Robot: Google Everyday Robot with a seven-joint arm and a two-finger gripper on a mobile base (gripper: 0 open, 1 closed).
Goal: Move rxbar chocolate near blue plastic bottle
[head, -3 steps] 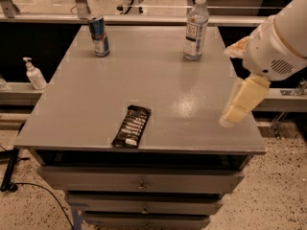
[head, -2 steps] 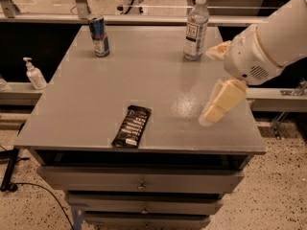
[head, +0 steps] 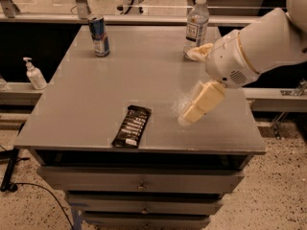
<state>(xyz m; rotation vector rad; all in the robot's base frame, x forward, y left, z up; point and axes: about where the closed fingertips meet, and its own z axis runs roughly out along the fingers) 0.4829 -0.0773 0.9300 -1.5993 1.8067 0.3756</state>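
Observation:
The rxbar chocolate is a flat black wrapper with white lettering. It lies near the front edge of the grey table. The blue plastic bottle stands upright at the back right, with a white cap and a white label. My gripper hangs over the table's right half, right of the bar and in front of the bottle. It is open and empty. One cream finger points down-left towards the table, and the other sits just in front of the bottle's base.
A blue and silver drink can stands at the back left of the table. A white pump bottle stands on a lower ledge to the left. Drawers sit under the tabletop. My white arm reaches in from the right.
My arm and gripper have moved left and forward over the table, closer to the bar. The bar, bottle and can have not moved.

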